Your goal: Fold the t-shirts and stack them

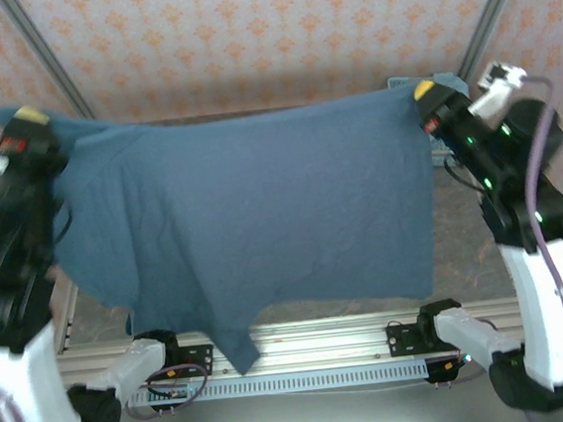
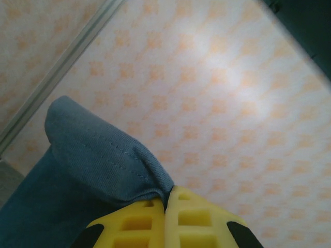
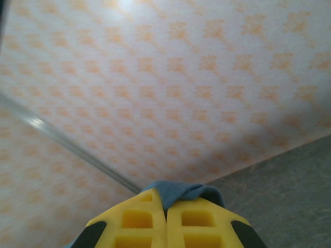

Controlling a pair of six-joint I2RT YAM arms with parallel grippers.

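High above the surface, a dark slate-blue t-shirt hangs spread like a curtain between the two arms. The left fingers grip its far-left top corner and the right fingers grip its far-right top corner.

At the left wrist, the yellow left fingers are pressed together with a stitched hem of the t-shirt pinched in the seam between them and folding over to the left. At the right wrist, the right fingers are likewise closed tight, with a small bunch of the t-shirt poking out at their tips.

The top edge runs nearly level from one side to the other, and a pointed flap droops lowest at the near middle, over the aluminium rail that carries the arm bases. The hanging cloth screens most of the surface from the overhead camera, leaving a grey strip bare on the right.

A sliver of lighter teal-blue sits just behind the right fingers, too little of it to say what it is. Patterned orange wallpaper and two slanting metal frame poles stand at the far side.
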